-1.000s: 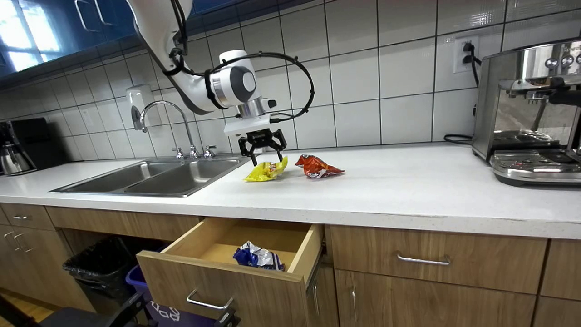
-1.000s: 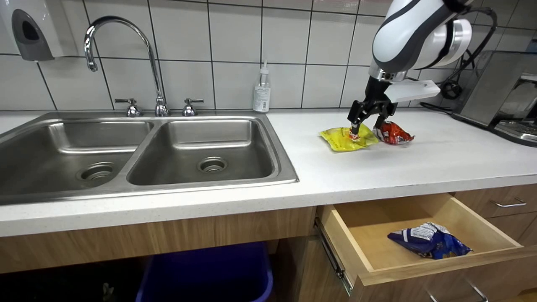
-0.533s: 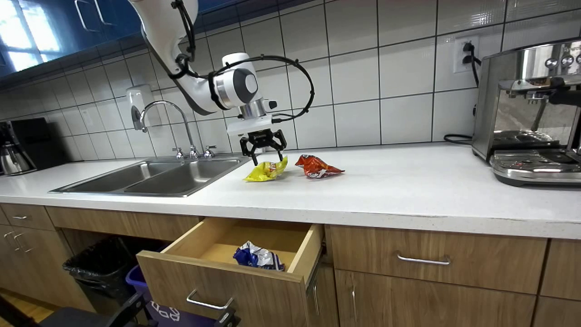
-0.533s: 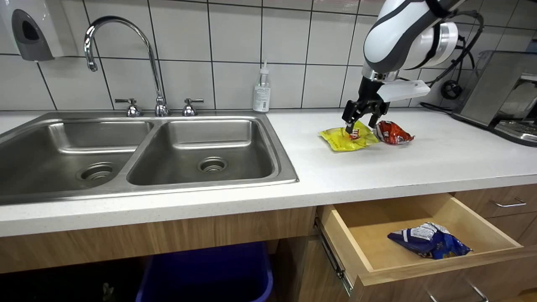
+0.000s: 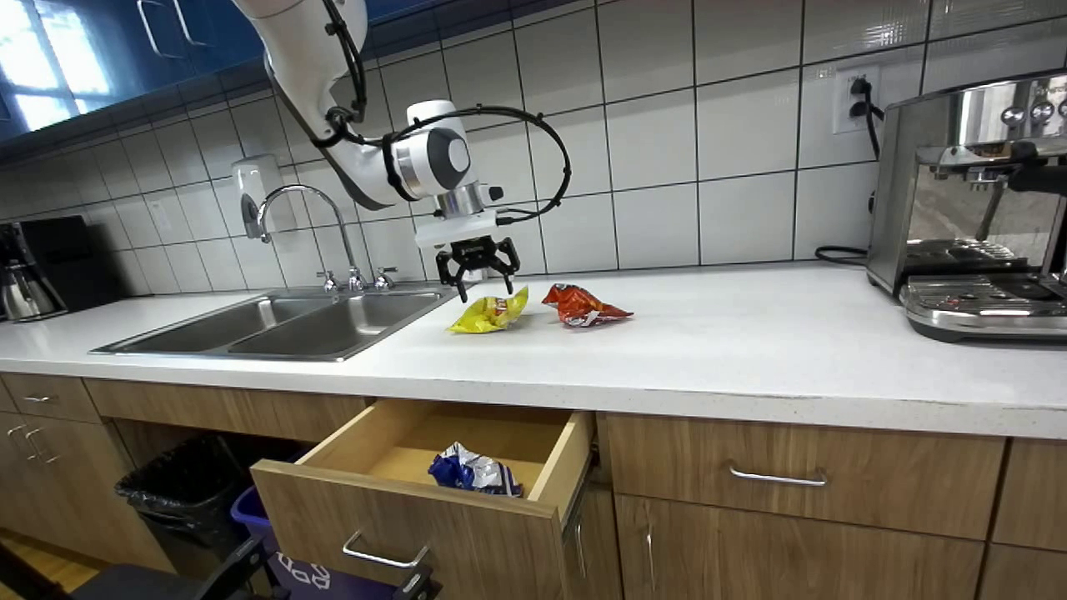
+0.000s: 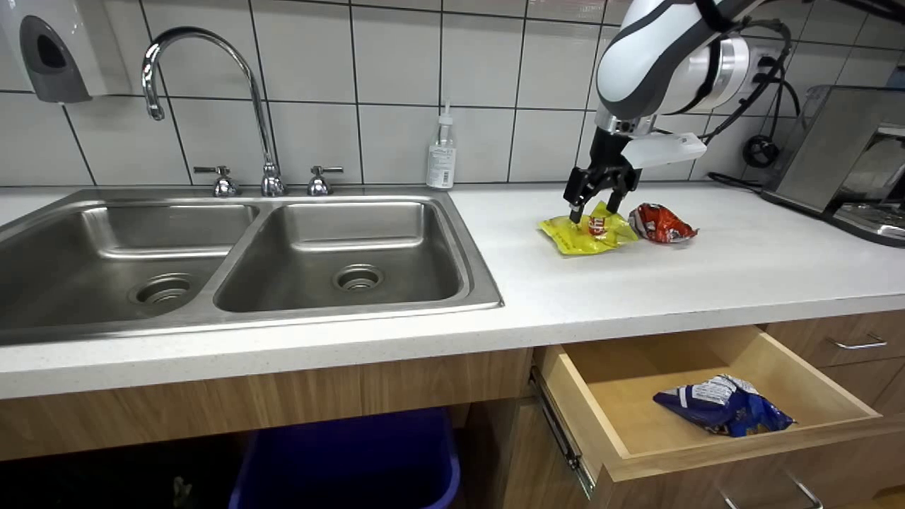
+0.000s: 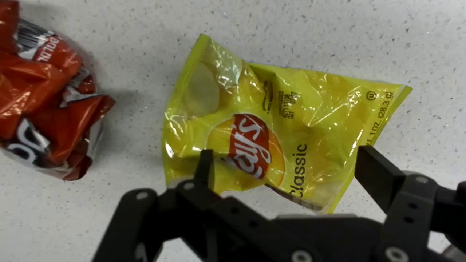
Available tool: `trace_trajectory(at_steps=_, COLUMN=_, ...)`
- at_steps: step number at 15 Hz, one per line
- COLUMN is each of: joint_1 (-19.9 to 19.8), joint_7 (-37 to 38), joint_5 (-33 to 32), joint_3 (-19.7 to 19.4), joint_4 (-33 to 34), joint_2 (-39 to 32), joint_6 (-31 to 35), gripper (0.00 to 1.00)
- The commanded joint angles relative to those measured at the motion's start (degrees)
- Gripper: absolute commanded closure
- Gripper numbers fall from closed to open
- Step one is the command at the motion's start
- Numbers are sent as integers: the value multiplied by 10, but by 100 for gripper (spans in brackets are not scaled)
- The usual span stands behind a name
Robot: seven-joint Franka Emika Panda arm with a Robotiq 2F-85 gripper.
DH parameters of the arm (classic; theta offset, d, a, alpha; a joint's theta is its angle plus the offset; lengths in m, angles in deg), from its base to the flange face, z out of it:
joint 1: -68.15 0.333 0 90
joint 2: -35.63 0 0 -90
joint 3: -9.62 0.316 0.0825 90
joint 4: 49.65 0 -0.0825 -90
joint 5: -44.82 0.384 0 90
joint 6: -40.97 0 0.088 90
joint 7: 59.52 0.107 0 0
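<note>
Spread wide and holding nothing, the gripper (image 5: 487, 293) points down above the yellow bag (image 7: 284, 120); whether its fingers (image 7: 380, 178) brush it, I cannot tell.

Beneath everything runs the white countertop (image 5: 750, 342). Set into it is the double sink (image 6: 481, 283), and below its front edge juts the drawer (image 5: 475, 533), pulled out. The espresso machine (image 5: 959, 217) stands farther along the countertop, well apart from the gripper.

Three crumpled bags come next in size. The blue bag (image 6: 728, 406) lies inside the drawer. The yellow bag, printed "Lay's" and "Classic", lies on the countertop between the double sink and the red bag (image 5: 583, 306), which is near it. Smallest is the yellow bag's round label (image 6: 597, 225).

Over the last second the gripper has shifted a little toward the sink in one exterior view, while all three bags lie as they did. In an exterior view the label now shows between the fingers, where one of them partly covered it. In the wrist view the fingers overlap opposite ends of the yellow bag. As I judge it, this shift only lines the gripper up with that bag: no grip is made.
</note>
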Motion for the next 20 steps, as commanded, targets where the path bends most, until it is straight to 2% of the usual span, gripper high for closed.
trace_trajectory(at_steps=1, joint_1=-8, joint_7=-30, joint_5=6, joint_3=11, joint_4=37, joint_2=-16, joint_6=-32, gripper=0)
trace_trajectory(at_steps=20, joint_1=-15, joint_7=-74, joint_5=19, joint_3=26, joint_4=69, joint_2=-35, joint_6=-69, gripper=0)
